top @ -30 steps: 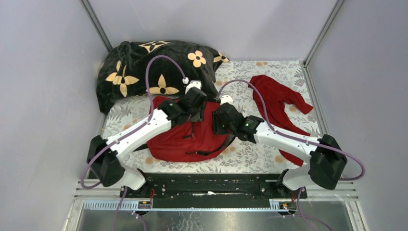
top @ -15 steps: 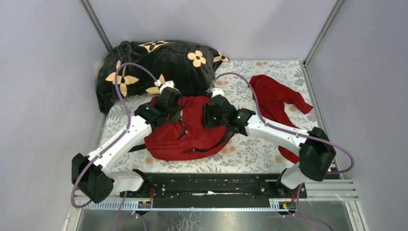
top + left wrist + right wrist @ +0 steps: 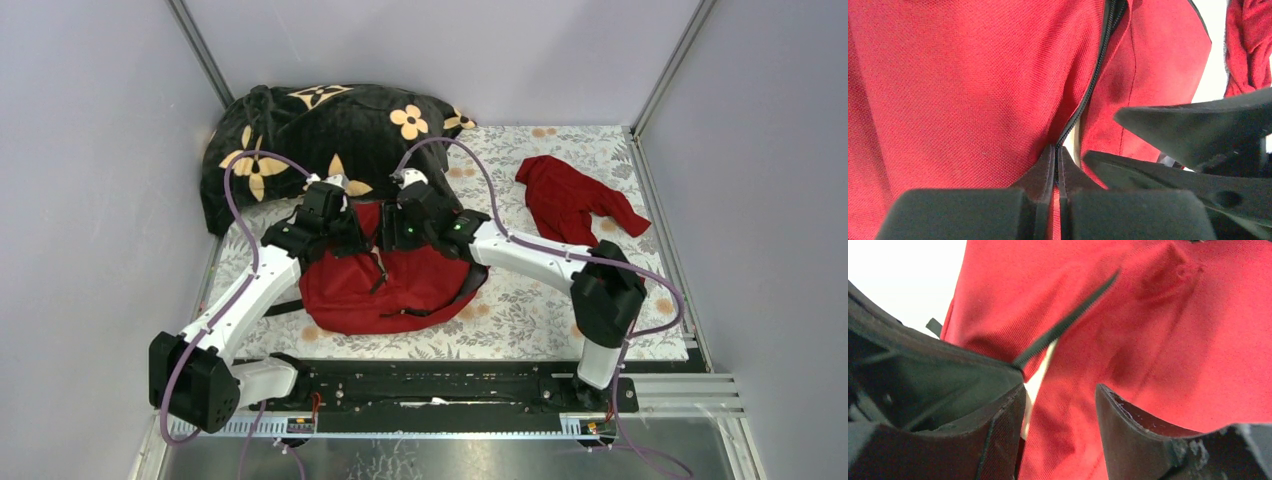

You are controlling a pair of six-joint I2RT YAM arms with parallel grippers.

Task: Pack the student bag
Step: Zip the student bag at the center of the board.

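Observation:
The student bag (image 3: 400, 285), dark red with black zipper lines, lies on the flowered table cover in the middle. My left gripper (image 3: 350, 238) is at its upper left. In the left wrist view this gripper (image 3: 1058, 150) is shut on the bag's fabric right at the black zipper (image 3: 1093, 85), with a red strip pinched between the jaws. My right gripper (image 3: 402, 238) is close beside it at the bag's top. In the right wrist view this gripper (image 3: 1060, 395) is open, and red bag fabric (image 3: 1148, 340) fills the gap behind the jaws. Its fingers (image 3: 1198, 125) also show in the left wrist view.
A black plush blanket with orange flowers (image 3: 320, 140) is heaped at the back left, touching the bag's top. A limp red garment (image 3: 570, 200) lies at the back right. Grey walls close in the table on the left, right and back.
Both grippers have moved left along the bag's top, the right one also farther back, and the bag stayed roughly in place. The red garment still lies as before at the back right.

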